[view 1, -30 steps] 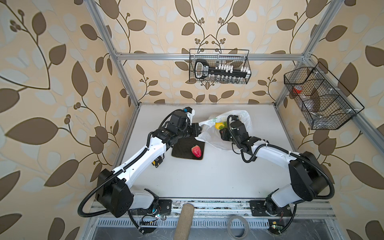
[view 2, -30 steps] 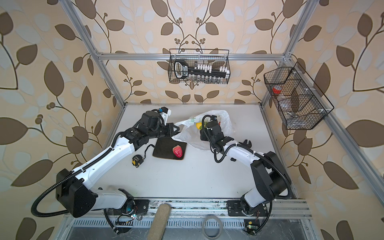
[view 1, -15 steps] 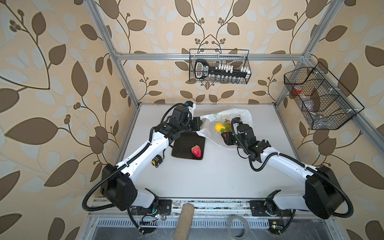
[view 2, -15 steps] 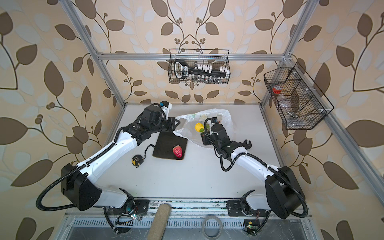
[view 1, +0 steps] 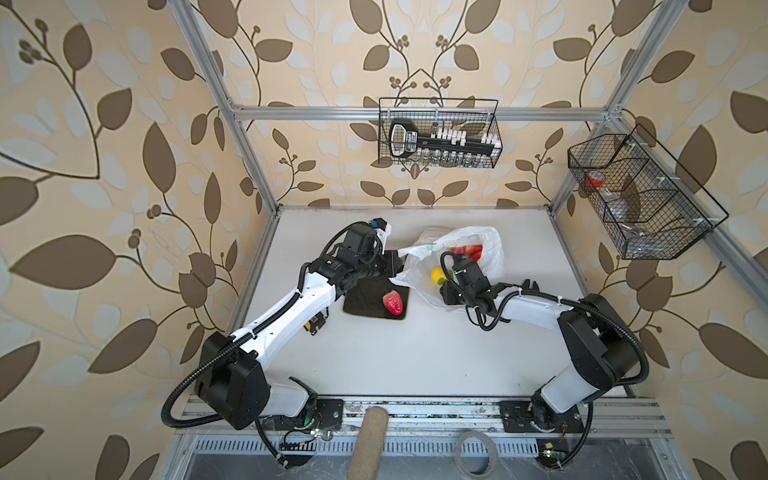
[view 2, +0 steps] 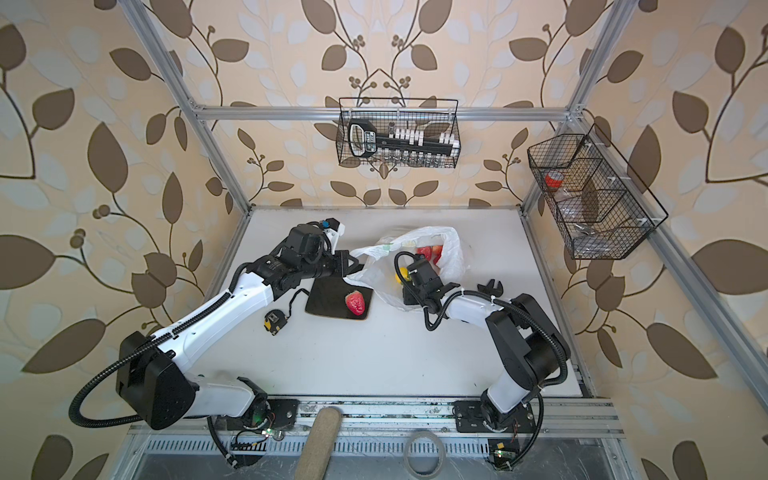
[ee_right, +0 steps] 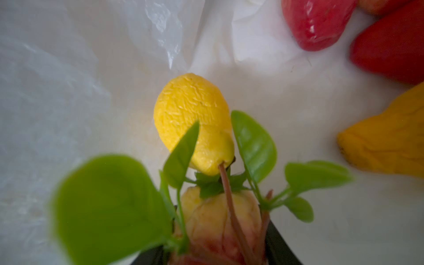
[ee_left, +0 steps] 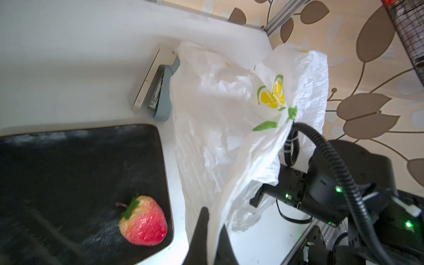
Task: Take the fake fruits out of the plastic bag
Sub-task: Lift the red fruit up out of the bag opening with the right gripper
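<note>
Left gripper [ee_left: 212, 229] pinches the thin, crinkly plastic bag [ee_left: 218, 114] just beside the plate [ee_left: 68, 172]; right gripper [ee_right: 218, 243], inside the bag, clamps a leafy fruit [ee_right: 213, 220]; we judge the fake fruits [view 1: 469, 251] light and slick; grip bodies, not leaves.

The plastic bag [ee_left: 218, 142] looks thin, crinkly and translucent, the strawberry [ee_left: 144, 226] glossy, the lemon [ee_right: 190, 114] wrinkled.

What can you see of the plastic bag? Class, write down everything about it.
The plastic bag is thin, crinkly, translucent white film with a yellow-and-green lemon print. It lies crumpled on the white table, mouth open, beside the dark plate and against a stapler. The left pincer is shut on its edge, holding it up; the right pincer reaches inside, gripping a leafy fruit. A lemon and red fruits lie within.
</note>
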